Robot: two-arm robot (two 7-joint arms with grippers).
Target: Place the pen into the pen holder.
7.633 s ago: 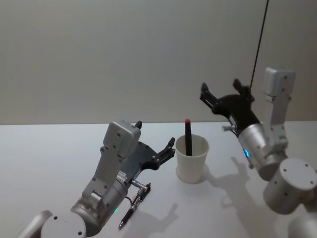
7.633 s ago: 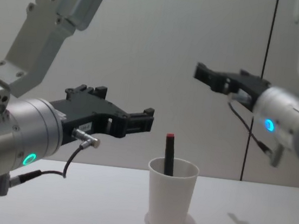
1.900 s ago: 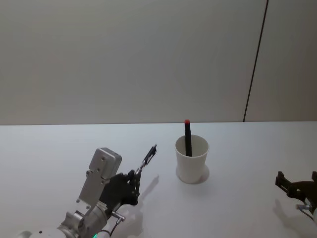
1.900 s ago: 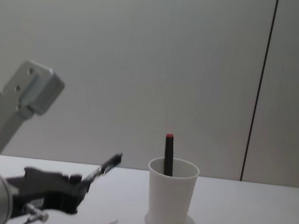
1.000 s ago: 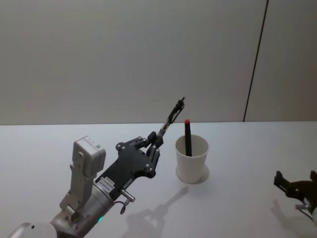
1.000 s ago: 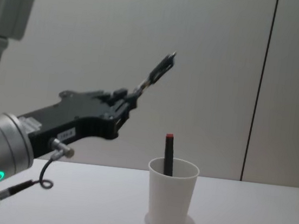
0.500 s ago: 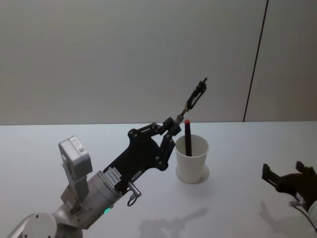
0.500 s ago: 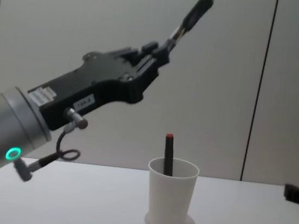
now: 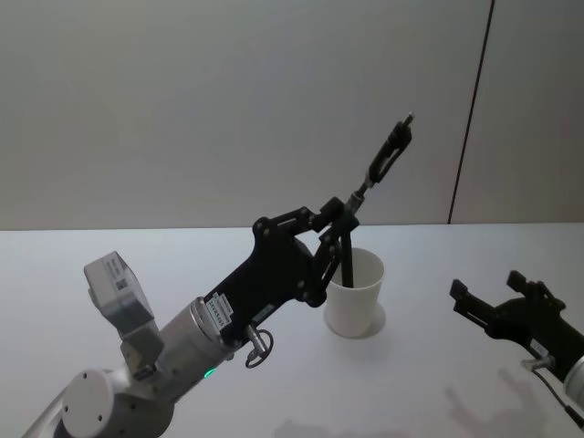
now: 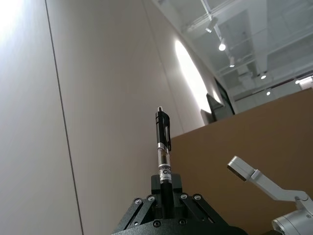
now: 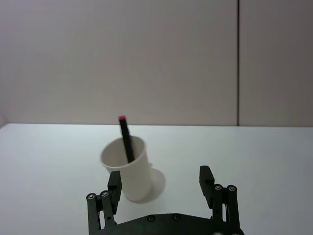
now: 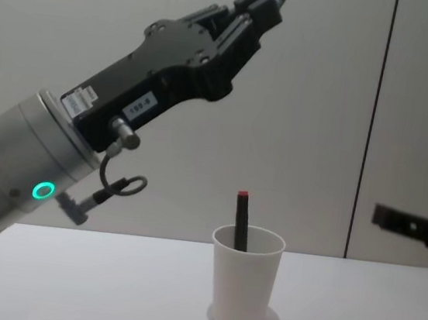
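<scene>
The white worktop (image 9: 82,274) runs back to a plain grey wall. The left gripper (image 9: 345,213) is raised high over it, above the cup and a little to the cup's left. Its fingers are pressed together on the lower end of a clear-barrelled click pen (image 9: 383,160). The pen is held in the air, well above the cup, and slants up with its black clip end topmost, leaning toward the right. The right gripper (image 11: 160,178) hangs low near the worktop's right edge, facing the cup, with its fingers spread and nothing between them. The white paper cup (image 9: 354,297) stands upright toward the far edge, a little right of the middle. A black pen with a red tip (image 12: 241,222) leans inside it.
</scene>
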